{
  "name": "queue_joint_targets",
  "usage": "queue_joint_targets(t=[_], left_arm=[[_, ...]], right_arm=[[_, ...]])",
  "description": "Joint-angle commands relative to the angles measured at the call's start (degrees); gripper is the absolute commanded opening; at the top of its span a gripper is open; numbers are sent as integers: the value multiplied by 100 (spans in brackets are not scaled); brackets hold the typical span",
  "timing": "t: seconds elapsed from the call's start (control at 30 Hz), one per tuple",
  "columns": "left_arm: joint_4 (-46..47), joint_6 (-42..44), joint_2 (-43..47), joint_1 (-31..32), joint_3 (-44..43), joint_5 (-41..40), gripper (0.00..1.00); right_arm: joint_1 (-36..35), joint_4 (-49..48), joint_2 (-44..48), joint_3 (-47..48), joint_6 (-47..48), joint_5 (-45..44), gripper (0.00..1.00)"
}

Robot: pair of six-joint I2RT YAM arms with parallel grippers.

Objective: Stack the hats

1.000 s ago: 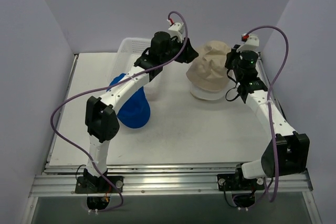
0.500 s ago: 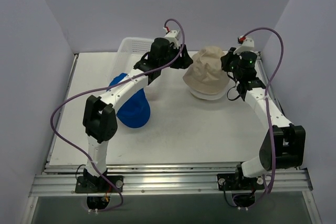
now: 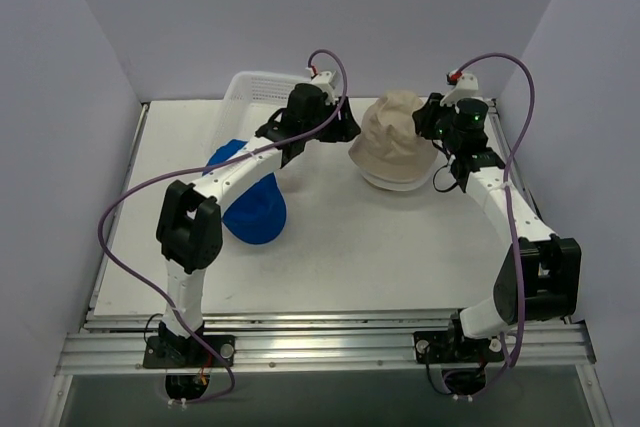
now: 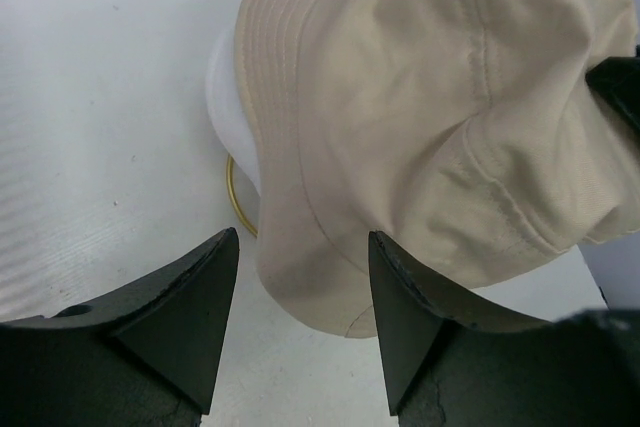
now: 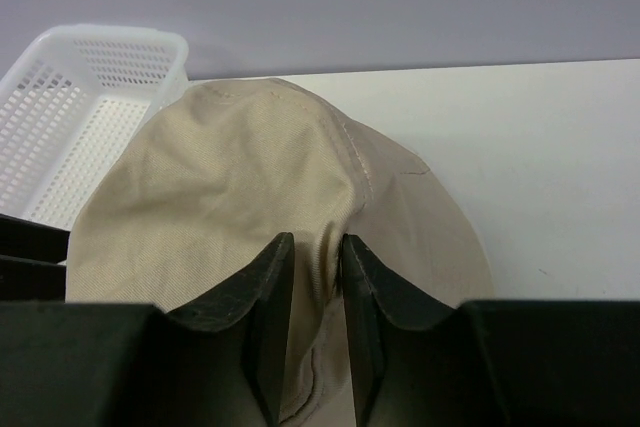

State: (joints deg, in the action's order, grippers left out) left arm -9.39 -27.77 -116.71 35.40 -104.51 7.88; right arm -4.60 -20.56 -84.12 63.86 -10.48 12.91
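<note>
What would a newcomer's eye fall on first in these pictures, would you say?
The beige hat right of centre on the table, draped over a white form, draws the eye first. The left gripper stands open at its brim, and the right gripper has narrow jaws about a fold of the crown. Next comes the royal blue cap lying left of centre, with a white mesh basket behind it.

In your left wrist view the beige hat [image 4: 430, 127] covers nearly all of the gold wire frame [image 4: 236, 209], leaving one short arc. From above, your left arm [image 3: 245, 162] hides part of the blue cap [image 3: 255, 217] and the white basket [image 3: 250, 87]. In the right wrist view a hat fold lies between the fingers of the right gripper [image 5: 315, 247]; you cannot tell whether they pinch it.
</note>
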Motion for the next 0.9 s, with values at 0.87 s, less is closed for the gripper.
queue_joint_targets(t=[0.87], left_arm=[[833,-1519,877,82,1213,-112,97]], right_arm=[[1822,-606,89,-294,-2564,1513,45]])
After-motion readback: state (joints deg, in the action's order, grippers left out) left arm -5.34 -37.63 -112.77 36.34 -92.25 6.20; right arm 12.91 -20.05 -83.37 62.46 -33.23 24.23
